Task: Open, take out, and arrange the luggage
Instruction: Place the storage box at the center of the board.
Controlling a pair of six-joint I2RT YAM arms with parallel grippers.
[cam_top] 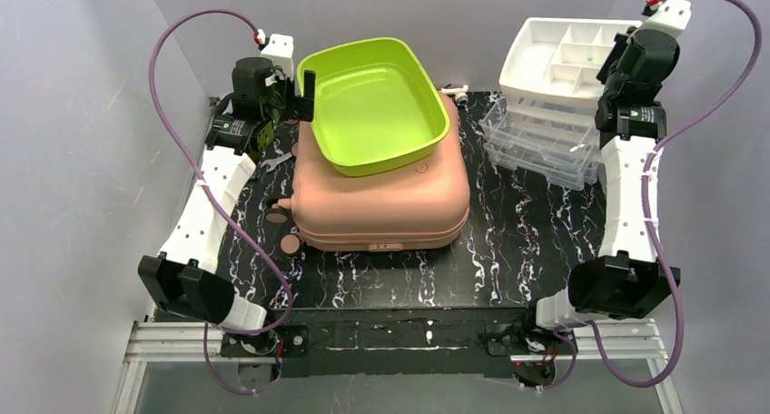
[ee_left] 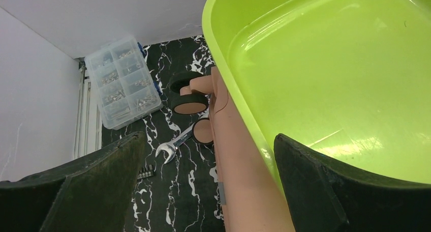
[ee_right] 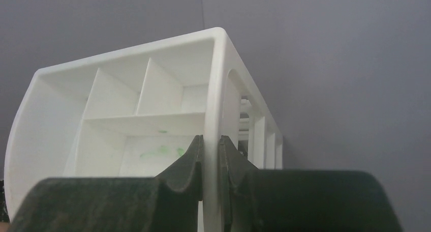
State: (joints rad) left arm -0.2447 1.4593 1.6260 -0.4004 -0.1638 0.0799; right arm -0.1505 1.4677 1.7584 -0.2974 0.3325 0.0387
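Top external: luggage [cam_top: 381,205] just right of spread left gripper [cam_top: 302,98]; right gripper [cam_top: 618,58] pinches organizer [cam_top: 556,44].

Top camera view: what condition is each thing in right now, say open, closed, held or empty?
luggage: closed, lying flat, tray on top.
lime-green tray: empty, resting on the luggage.
left gripper: open at the tray's edge, holding nothing.
right gripper: shut on one wall of the white organizer.
white organizer: held, sitting above the clear boxes.
clear boxes: stacked.
wrench: lying loose on the table.
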